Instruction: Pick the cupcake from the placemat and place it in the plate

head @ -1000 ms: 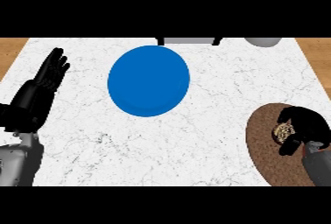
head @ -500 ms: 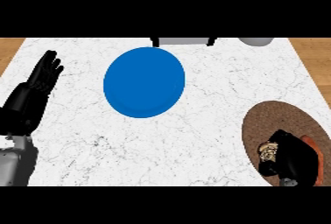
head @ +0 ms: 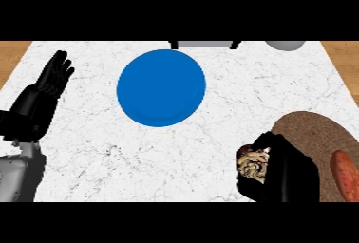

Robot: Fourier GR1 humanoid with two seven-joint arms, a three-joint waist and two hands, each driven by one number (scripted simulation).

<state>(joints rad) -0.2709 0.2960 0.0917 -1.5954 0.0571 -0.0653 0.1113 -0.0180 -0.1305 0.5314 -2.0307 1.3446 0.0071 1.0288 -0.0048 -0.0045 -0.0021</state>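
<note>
Bare counter (head: pixel 210 152) between cupcake (head: pixel 252 163), plate (head: pixel 161 88)

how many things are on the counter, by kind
Round blue plate: 1
Brown oval placemat: 1
Cupcake, in the right hand: 1
Orange-red item on the placemat: 1
Grey objects at the far edge: 2
Total: 6

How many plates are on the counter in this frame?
1. The blue plate lies on the white counter toward its far side, left of centre. The brown oval at the right is a placemat, not a plate. No other plate shows.
</note>
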